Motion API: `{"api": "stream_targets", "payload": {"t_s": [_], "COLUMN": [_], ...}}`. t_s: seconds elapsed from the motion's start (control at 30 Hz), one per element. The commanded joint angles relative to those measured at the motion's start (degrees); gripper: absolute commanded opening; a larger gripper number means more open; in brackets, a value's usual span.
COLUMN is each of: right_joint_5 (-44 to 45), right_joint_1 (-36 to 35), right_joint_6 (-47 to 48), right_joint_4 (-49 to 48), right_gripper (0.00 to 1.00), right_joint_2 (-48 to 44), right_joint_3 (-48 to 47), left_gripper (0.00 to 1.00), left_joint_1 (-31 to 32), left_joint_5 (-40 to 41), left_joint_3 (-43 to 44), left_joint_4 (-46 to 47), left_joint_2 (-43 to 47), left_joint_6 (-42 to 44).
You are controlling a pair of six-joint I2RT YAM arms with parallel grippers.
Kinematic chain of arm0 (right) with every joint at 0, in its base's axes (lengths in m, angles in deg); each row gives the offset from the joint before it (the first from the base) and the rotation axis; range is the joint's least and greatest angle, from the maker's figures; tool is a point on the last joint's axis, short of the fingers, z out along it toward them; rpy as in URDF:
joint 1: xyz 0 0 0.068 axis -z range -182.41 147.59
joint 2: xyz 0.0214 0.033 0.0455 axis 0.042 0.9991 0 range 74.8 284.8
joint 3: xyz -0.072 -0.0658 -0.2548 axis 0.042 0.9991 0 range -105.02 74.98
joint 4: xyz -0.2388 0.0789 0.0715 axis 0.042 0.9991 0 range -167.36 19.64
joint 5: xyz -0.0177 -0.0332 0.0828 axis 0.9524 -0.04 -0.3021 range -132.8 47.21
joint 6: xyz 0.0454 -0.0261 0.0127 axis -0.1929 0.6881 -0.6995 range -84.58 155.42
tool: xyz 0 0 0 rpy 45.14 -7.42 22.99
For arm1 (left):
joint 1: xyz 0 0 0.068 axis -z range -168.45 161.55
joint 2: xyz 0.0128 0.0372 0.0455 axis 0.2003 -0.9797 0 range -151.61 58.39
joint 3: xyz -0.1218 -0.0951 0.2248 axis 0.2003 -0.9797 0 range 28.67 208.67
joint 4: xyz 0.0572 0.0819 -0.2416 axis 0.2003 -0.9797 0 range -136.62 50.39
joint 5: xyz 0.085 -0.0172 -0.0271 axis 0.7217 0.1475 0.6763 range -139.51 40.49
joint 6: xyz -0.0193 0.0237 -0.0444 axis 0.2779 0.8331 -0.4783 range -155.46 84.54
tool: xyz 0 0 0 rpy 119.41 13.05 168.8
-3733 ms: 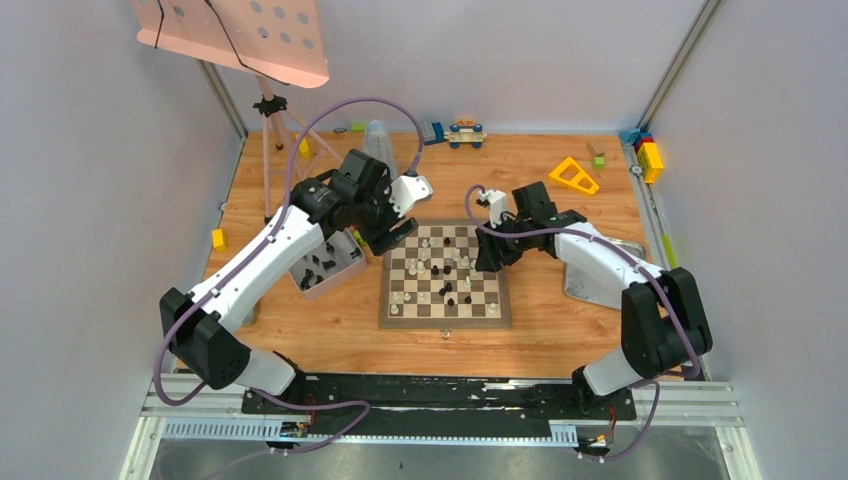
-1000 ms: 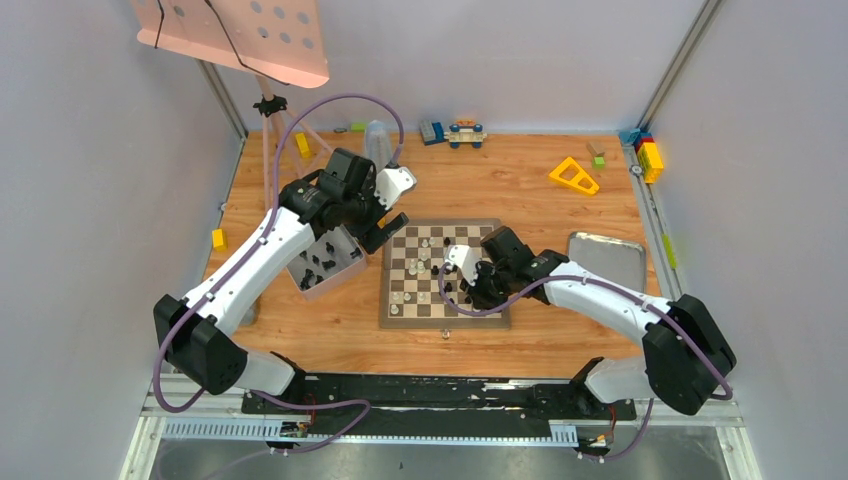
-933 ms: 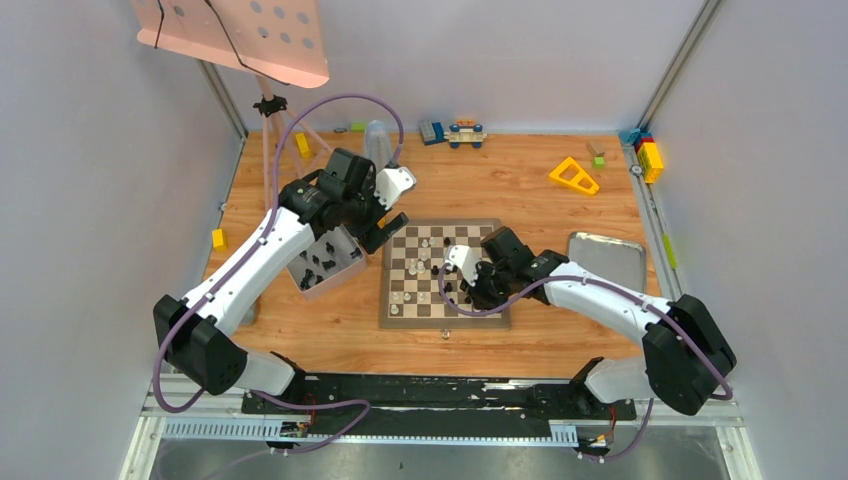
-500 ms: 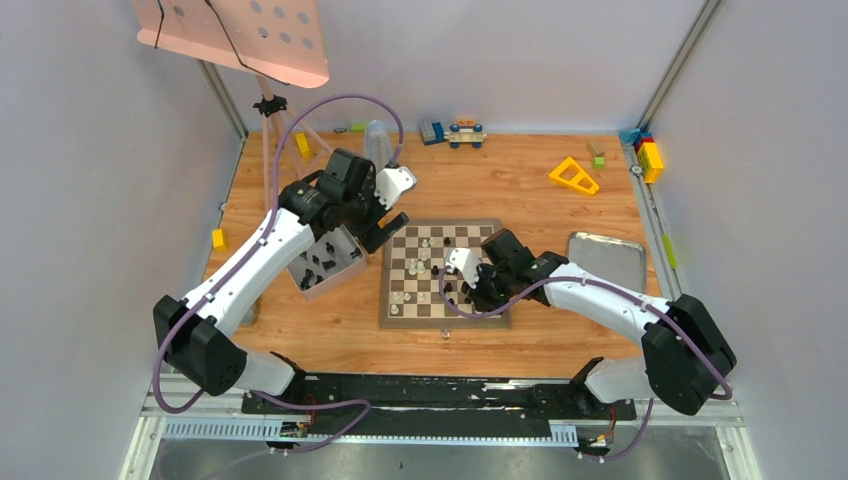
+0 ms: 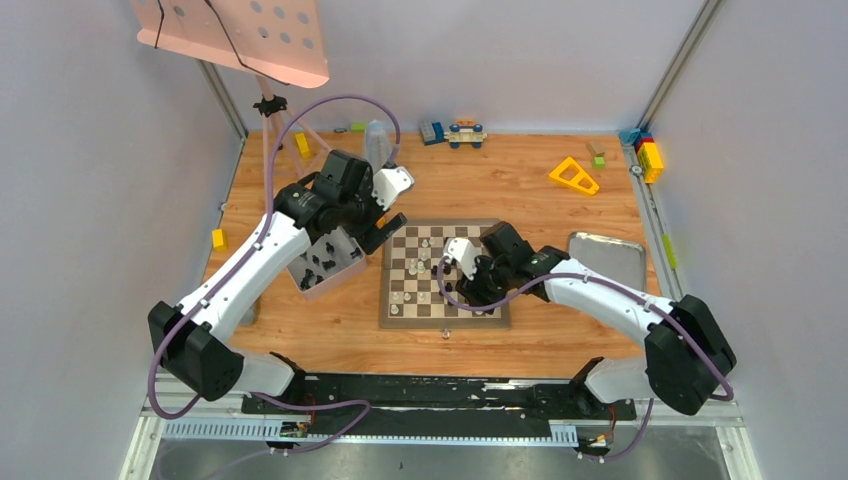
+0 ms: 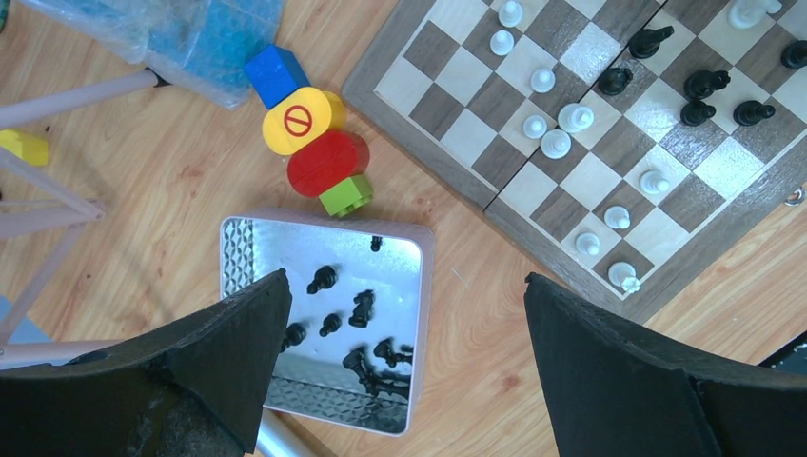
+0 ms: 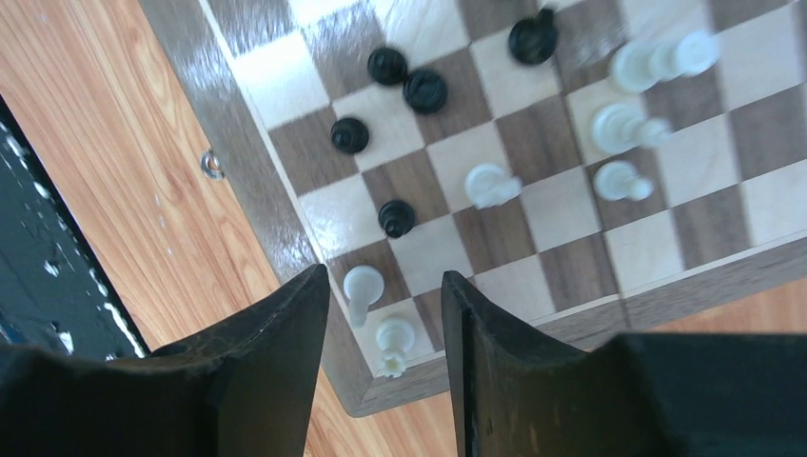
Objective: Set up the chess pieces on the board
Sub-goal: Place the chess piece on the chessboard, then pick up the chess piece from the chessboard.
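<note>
Right gripper (image 7: pixel 384 286) has parted narrowly, holding nothing, above chess pieces (image 7: pixel 392 335) on the board (image 5: pixel 444 322); left gripper (image 6: pixel 404 286) gapes wide.

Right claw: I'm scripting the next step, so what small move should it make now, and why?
Probably move across the board, back and to the left. The right claw stands part open over the corner of the brown-and-cream checkered wooden chessboard, and two small cream chess pieces stand below its fingertips, seemingly ungripped, so it is free to move on.
</note>
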Motion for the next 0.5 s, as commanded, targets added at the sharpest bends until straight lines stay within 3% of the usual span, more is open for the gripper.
{"api": "stream_targets", "payload": {"t_s": [0.0, 0.47], "right_joint_5": [1.28, 7.47], "right_joint_1": [0.31, 0.98], "right_joint_6": [-3.83, -8.88], "right_joint_4": [-2.06, -5.05], "right_gripper": [0.48, 0.41], "right_joint_2": [0.56, 10.51], "right_joint_3": [-6.04, -11.34], "left_gripper": [1.0, 1.0], "left_joint_1": [-0.3, -0.26], "left_joint_5": [0.29, 0.03], "left_joint_3": [-0.27, 0.29], "left_joint_4": [1.73, 1.73], "left_joint_2": [2.29, 2.84], "left_joint_6": [-0.37, -0.53]}}
